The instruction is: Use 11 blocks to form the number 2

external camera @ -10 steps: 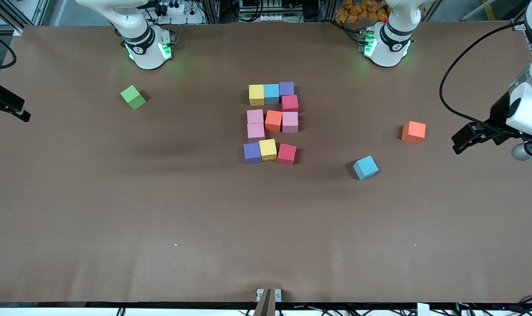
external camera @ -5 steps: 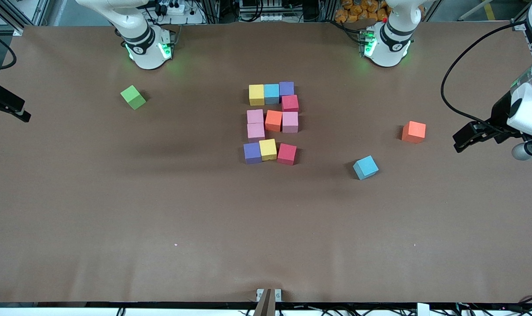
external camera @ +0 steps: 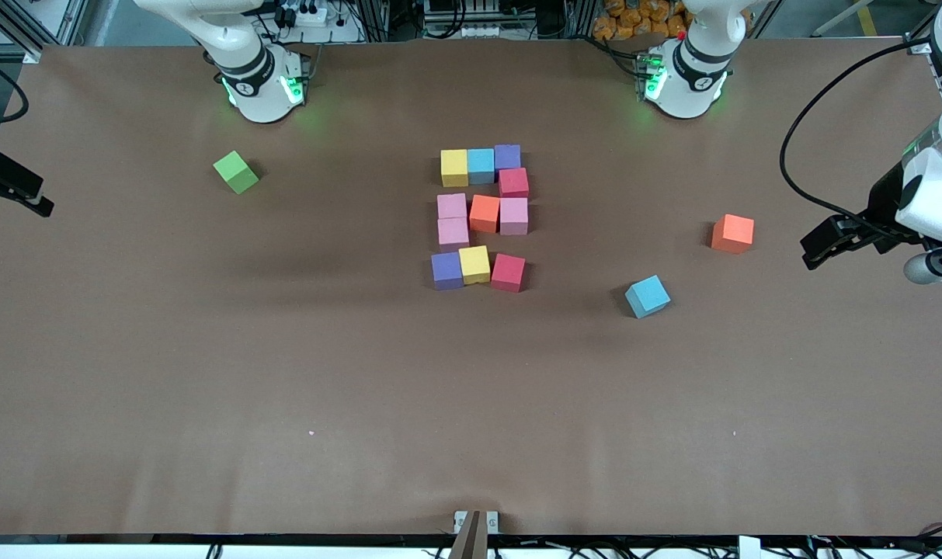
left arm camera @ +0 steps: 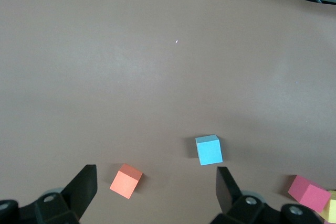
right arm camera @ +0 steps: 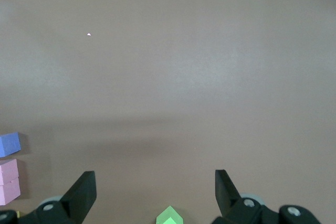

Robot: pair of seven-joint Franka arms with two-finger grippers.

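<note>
Your brown table (external camera: 206, 373) carries the number 2 (external camera: 482, 217) at its middle, eleven blocks (external camera: 484, 213) touching or nearly touching in five rows. A spare orange cube (external camera: 732, 233) and a spare blue cube (external camera: 647, 296) sit well apart from it toward the left arm's end; a green cube (external camera: 236, 171) lies toward the right arm's end. Your left gripper (left arm camera: 155, 192) hangs with jaws spread, empty, over that end near the orange cube. Your right gripper (right arm camera: 155, 192) waits, spread wide and empty, at its own end.

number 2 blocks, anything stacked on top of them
Nothing: the number 2 is a single flat layer, every cube's top face bare. The table directly beneath the cubes is covered.
</note>
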